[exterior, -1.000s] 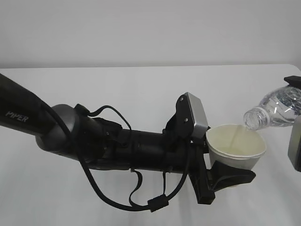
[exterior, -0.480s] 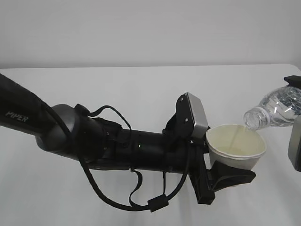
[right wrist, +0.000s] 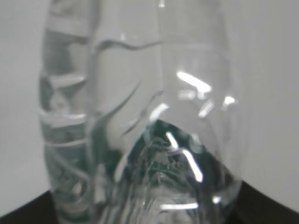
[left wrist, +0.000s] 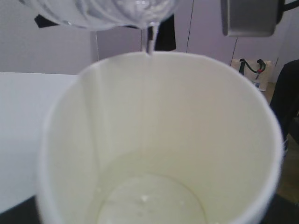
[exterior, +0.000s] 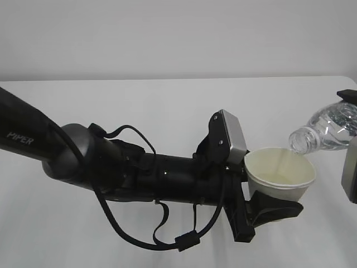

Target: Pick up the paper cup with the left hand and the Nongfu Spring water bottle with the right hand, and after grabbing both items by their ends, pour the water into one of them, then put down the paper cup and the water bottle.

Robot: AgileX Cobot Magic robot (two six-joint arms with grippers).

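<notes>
- Paper cup [exterior: 280, 174]: held clear of the bench [exterior: 167, 111], upright, mouth just below the bottle's neck; thin-walled and light, likely to crumple under a hard squeeze, heavier and more tippy as it fills. Best gripped low on the wall, as here.
- Water [left wrist: 150, 43]: thin clear stream dropping over the far rim onto the inner wall; shallow pool showing at the cup's bottom.
- Nongfu Spring water bottle [exterior: 326, 131]: tilted neck-down toward the cup, mouth at the rim's far edge; ribbed clear plastic, springy, probably slick where wet; label not visible. Best held near the base end.
- Left hand [exterior: 271, 207]: end effector clamped around the cup's lower part.
- Right hand [exterior: 350, 167]: mostly cut off at the frame edge; bottle body fills its wrist view, so end effector judged closed on the bottle, only dark fingertips seen.
</notes>
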